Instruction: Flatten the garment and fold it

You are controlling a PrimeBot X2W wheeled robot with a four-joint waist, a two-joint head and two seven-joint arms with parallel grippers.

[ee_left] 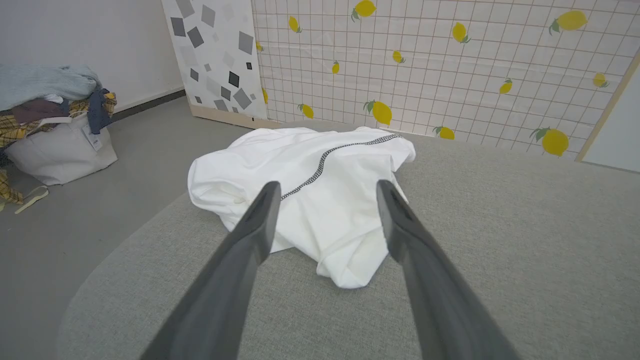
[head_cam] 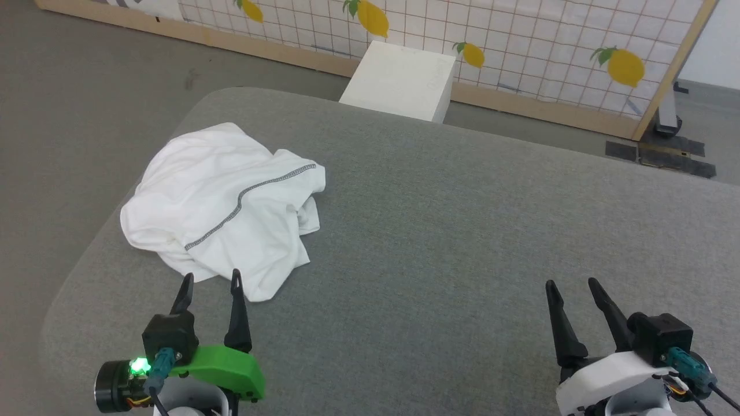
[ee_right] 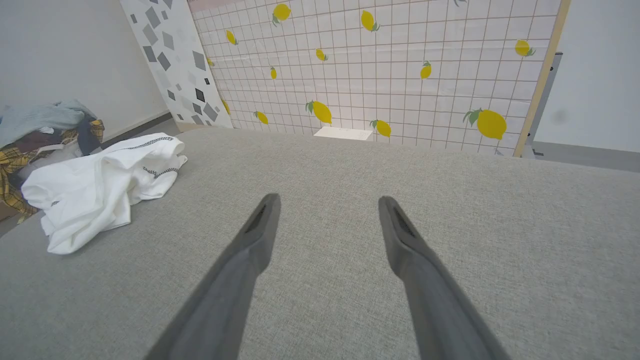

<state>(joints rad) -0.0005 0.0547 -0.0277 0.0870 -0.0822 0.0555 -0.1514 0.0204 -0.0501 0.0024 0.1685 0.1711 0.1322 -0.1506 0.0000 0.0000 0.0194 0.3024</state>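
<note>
now the left gripper (head_cam: 211, 274) and the right gripper (head_cam: 571, 282) are wide open, holding nothing. the crumpled white shirt (head_cam: 219, 196) lies on the grey table (head_cam: 462, 231) just before the left one; a white box (head_cam: 399, 78) stands beyond.

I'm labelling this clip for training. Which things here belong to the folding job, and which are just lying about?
Job:
- shirt
- grey table, the work surface

Lying about:
- white box
- bag of clothes
- lemon screen
</note>
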